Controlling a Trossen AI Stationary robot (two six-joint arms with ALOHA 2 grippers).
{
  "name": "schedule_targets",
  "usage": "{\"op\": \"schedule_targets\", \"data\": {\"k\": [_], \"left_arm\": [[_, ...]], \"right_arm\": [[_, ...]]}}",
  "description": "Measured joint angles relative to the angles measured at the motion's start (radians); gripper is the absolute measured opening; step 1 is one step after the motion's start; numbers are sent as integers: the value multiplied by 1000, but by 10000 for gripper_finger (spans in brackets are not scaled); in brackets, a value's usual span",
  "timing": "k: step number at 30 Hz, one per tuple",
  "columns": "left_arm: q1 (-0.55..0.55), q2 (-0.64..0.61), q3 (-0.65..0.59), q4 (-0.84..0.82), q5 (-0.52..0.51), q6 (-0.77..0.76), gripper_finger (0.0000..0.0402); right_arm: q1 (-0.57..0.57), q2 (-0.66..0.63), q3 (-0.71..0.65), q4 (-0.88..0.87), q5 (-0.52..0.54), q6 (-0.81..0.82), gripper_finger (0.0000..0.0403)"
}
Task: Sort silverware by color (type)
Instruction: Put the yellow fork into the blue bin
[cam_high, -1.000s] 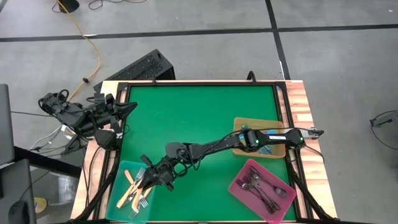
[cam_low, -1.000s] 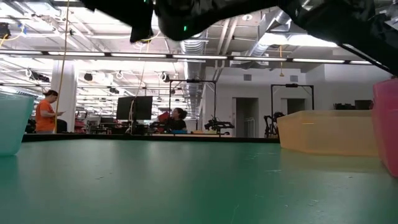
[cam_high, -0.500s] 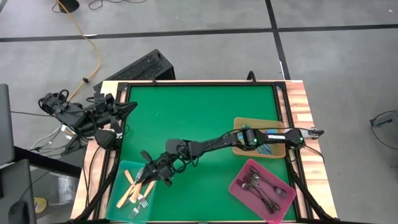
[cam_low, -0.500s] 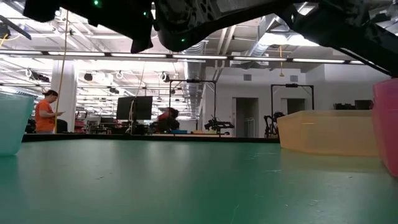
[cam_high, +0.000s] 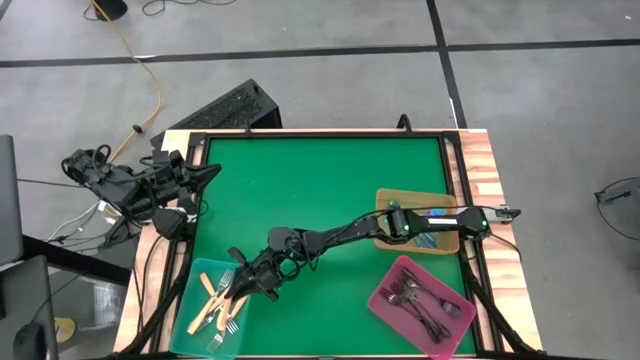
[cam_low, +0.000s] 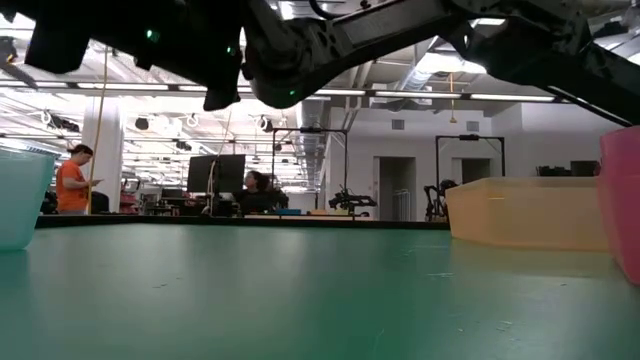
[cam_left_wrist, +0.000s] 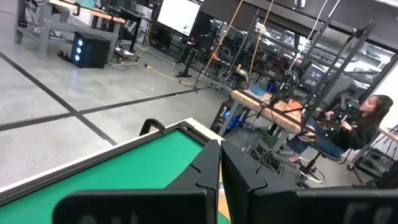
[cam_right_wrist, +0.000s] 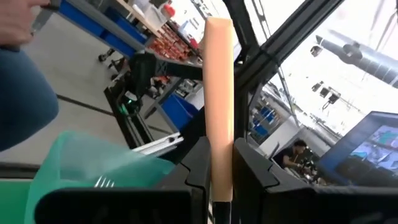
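Right tool (cam_high: 240, 285), which we see pinching a cream-handled fork (cam_right_wrist: 218, 106) upright above the teal tray (cam_high: 200, 290), could drop it onto the tabletop if we let go off-centre, since the tray's right rim sits just below its tips.

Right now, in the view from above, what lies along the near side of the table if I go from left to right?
Teal tray with cream-handled forks → right gripper, jaws shut on a cream-handled fork at the teal tray's edge → pink tray with dark forks.
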Motion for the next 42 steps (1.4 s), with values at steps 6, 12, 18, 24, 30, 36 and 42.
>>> {"op": "schedule_targets", "data": {"k": [6, 12, 18, 24, 30, 36, 42], "left_arm": [[0, 0, 0, 0, -12, 7, 0], [0, 0, 0, 0, -21, 7, 0], [0, 0, 0, 0, -21, 7, 0], [0, 0, 0, 1, -42, 10, 0], [0, 0, 0, 1, -49, 9, 0], [0, 1, 0, -16, -49, 2, 0], [0, 0, 0, -22, -49, -1, 0]], "right_arm": [[-9, 14, 2, -22, 1, 4, 67], [-6, 22, 1, -88, 7, -10, 67], [-9, 21, 1, -94, 7, -7, 67], [-10, 23, 1, -128, 8, -4, 67], [-8, 74, -1, -98, 29, 19, 68], [-9, 72, 0, -107, 56, -2, 68], [-15, 72, 0, -92, 97, 4, 86]]}}
